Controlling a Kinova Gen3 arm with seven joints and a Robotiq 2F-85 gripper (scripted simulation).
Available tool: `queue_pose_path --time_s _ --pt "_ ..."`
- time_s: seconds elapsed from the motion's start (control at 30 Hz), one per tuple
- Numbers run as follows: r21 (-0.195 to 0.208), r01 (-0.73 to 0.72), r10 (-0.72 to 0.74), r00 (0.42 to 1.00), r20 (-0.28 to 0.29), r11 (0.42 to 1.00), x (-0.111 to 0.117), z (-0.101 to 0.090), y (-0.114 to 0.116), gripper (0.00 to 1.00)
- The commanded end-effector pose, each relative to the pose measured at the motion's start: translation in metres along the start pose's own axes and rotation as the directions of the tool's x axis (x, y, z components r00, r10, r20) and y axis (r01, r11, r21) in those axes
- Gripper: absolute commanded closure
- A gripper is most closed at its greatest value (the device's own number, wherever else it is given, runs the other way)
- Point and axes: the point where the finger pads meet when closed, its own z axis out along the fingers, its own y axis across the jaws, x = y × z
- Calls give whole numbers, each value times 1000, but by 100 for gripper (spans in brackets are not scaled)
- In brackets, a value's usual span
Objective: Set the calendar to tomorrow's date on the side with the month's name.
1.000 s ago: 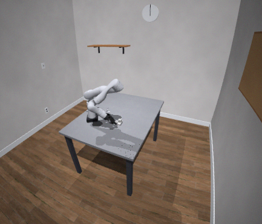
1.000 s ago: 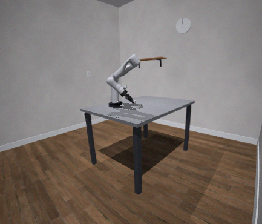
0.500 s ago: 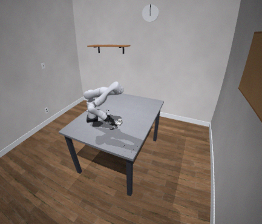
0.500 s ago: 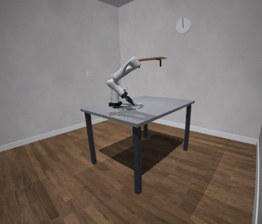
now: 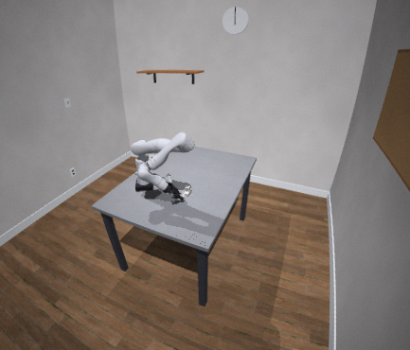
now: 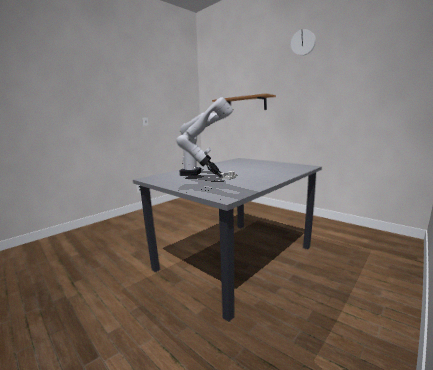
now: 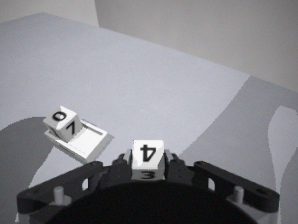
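In the wrist view my gripper (image 7: 148, 158) is shut on a white number cube (image 7: 147, 159). The cube's top face shows a 4 and the face toward the camera shows a 3. The white tray (image 7: 80, 139) lies flat on the grey table to the left, apart from the gripper. The second white cube (image 7: 62, 123) sits in the tray's left part and looks tilted; it shows a 0 on top and a 7 or 1 on its side. In the top view the gripper (image 5: 176, 194) is low over the table beside the tray (image 5: 187, 192). The month's name is not visible.
The arm's base (image 5: 143, 185) stands on the table's left edge. In the exterior view the gripper (image 6: 218, 173) and the tray (image 6: 225, 177) are near the table's middle. Walls, a shelf and a clock are far away.
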Motion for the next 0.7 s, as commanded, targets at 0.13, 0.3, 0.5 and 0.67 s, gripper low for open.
queue_pose_path --time_s 0.13,0.3,0.5,0.67 --pt "3 -6 6 1000 5 1000 -8 6 -1 72" --pt "3 -6 6 1000 5 1000 -10 7 -1 72" --pt "3 -6 6 1000 5 1000 -12 9 -1 72" --pt "3 -6 6 1000 5 1000 -12 9 -1 72"
